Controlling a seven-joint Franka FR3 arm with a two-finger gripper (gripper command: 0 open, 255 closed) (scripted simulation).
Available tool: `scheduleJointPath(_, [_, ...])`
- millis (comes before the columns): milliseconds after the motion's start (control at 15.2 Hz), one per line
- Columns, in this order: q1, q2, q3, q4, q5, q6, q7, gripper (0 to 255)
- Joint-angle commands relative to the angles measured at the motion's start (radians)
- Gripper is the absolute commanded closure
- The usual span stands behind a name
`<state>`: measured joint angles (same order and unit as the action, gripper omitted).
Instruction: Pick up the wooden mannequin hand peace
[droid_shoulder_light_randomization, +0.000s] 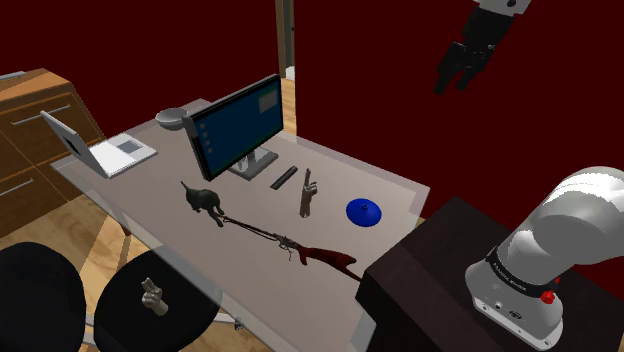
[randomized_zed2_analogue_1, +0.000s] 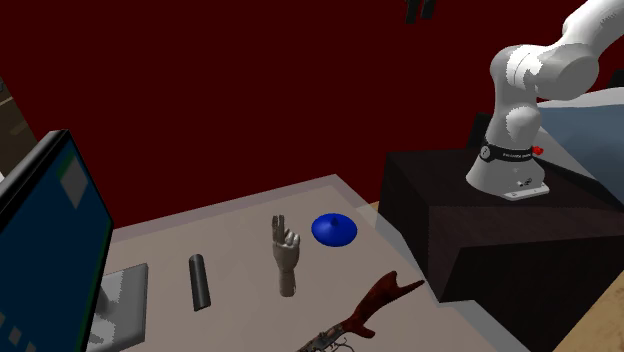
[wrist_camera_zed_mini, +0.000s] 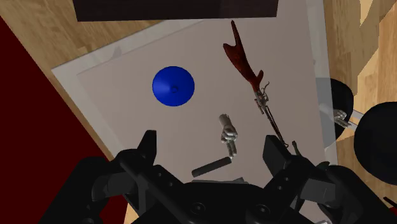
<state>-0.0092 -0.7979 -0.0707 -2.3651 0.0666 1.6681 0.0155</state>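
Observation:
The wooden mannequin hand (droid_shoulder_light_randomization: 305, 192) lies on the pale desk (droid_shoulder_light_randomization: 392, 184) between the monitor's foot and a blue disc. In the second exterior view the hand (randomized_zed2_analogue_1: 286, 256) shows two raised fingers and a jointed wrist. My black gripper (droid_shoulder_light_randomization: 452, 72) hangs high above the desk's far edge, well clear of everything. Seen from the wrist, the gripper (wrist_camera_zed_mini: 212, 153) is open, its fingers (wrist_camera_zed_mini: 147, 149) wide apart and nothing between them. Far below them lies the hand (wrist_camera_zed_mini: 228, 134).
Near the hand are a blue disc (droid_shoulder_light_randomization: 365, 211), a dark cylinder (droid_shoulder_light_randomization: 283, 178) and a long red-stocked gun (droid_shoulder_light_randomization: 300, 247). A monitor (droid_shoulder_light_randomization: 237, 125), a dark cat figure (droid_shoulder_light_randomization: 203, 199), a laptop (droid_shoulder_light_randomization: 100, 150) and a bowl (droid_shoulder_light_randomization: 172, 117) stand further along. Black round seats (droid_shoulder_light_randomization: 150, 305) sit beside the desk.

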Motion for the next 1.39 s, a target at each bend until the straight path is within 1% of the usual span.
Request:
scheduleJointPath(0, [0.0,0.0,0.0,0.0,0.0,0.0,0.0,0])
scheduleJointPath(330, [0.021,0.076,0.017,-0.099,0.02,0.185,-0.01,0])
scheduleJointPath(660, [0.046,0.193,0.033,-0.164,0.044,0.376,-0.023,0])
scheduleJointPath(990, [0.074,0.347,0.048,-0.19,0.072,0.566,-0.042,0])
scheduleJointPath(1320, [0.105,0.53,0.06,-0.176,0.107,0.745,-0.068,0])
